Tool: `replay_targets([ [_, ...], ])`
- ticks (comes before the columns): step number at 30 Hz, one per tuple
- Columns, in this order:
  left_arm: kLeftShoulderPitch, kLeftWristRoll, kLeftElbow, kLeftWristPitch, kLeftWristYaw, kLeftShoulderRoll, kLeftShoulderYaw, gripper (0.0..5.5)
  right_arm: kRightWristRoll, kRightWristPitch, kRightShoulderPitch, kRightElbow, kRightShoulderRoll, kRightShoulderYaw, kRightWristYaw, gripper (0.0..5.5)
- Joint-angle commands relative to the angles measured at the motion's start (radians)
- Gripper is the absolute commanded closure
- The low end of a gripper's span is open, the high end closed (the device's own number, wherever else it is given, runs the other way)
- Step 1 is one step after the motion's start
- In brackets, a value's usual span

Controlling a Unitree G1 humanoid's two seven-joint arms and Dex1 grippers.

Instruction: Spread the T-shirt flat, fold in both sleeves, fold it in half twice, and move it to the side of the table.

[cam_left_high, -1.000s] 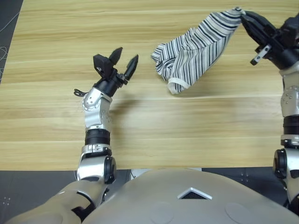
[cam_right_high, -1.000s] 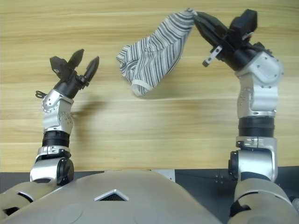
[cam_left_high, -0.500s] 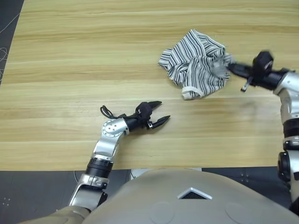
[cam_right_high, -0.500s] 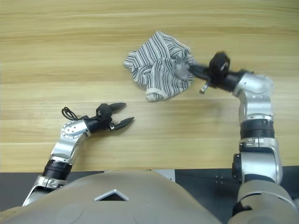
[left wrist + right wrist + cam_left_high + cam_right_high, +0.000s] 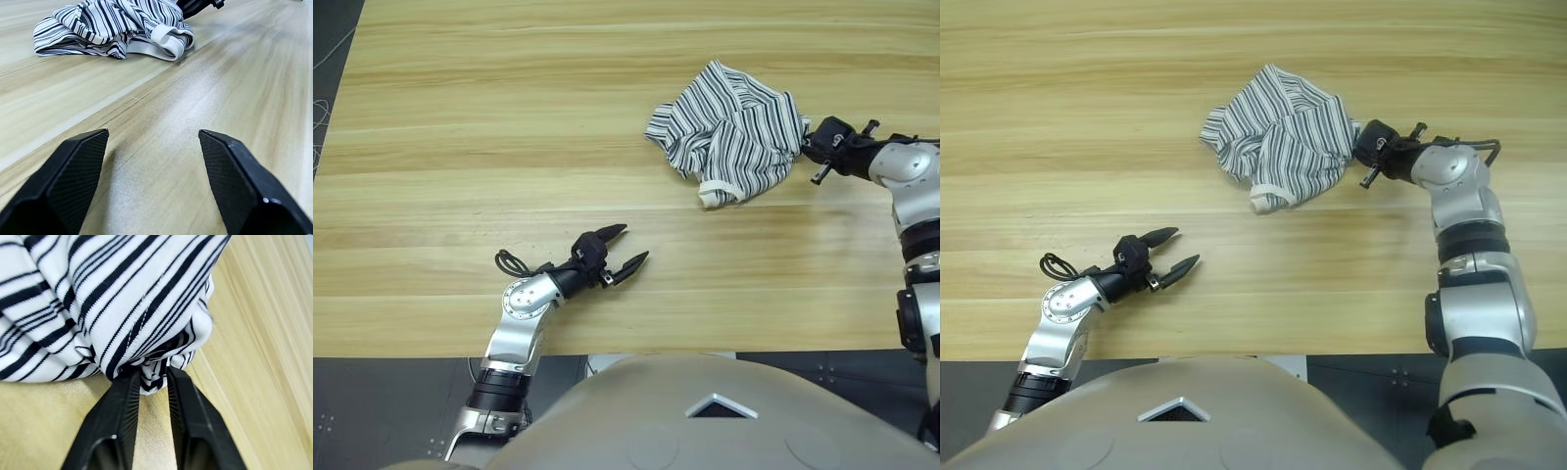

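Here, on one pale wooden worktop, a two-armed robot is at the opening step of a folding job. At the lower left of the head view, the left gripper lies low near the worktop's near edge, its jaws spread wide and empty, pointing toward the cloth but well apart from it. Right of centre in the upper part of the frame, the striped T-shirt sits in a crumpled heap, a white ribbed edge curling out on its near side. No sleeve or hem can be told apart in the bunch. At the far right, the right gripper meets the heap's right-hand side, its jaws opening to let go of a small tuck of striped fabric.

The likely trouble is another single, slim pinch. A pull from it could drag the whole heap across the smooth wood rather than open it out, since nothing pins the opposite side. The tuck could also slip free of the jaws, or the pinch may take in more than one layer and lift the heap as a lump.

The count: one T-shirt, two grippers, one worktop.
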Motion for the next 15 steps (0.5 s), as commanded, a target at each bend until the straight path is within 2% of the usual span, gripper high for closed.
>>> replay_targets([
  [1,0.006,0.001,-0.023,-0.001,0.015,0.019,0.009,2.03,-0.026,0.041,-0.028,-0.128,-0.107,-0.019,0.053,4.18],
  [5,0.009,0.0,-0.03,0.0,0.023,0.016,0.006,2.03,0.006,0.108,-0.013,-0.315,-0.179,-0.069,0.116,4.18],
  [10,0.002,0.006,-0.033,0.002,0.038,0.003,-0.012,2.03,-0.006,0.153,0.007,-0.44,-0.212,-0.085,0.139,4.18],
  [12,-0.004,0.008,-0.03,0.001,0.042,0.0,-0.02,2.03,0.008,0.165,-0.003,-0.479,-0.193,-0.087,0.146,4.18],
  [15,-0.012,0.011,-0.021,-0.002,0.052,-0.009,-0.031,2.03,0.091,0.178,-0.035,-0.504,-0.09,-0.073,0.184,4.18],
])
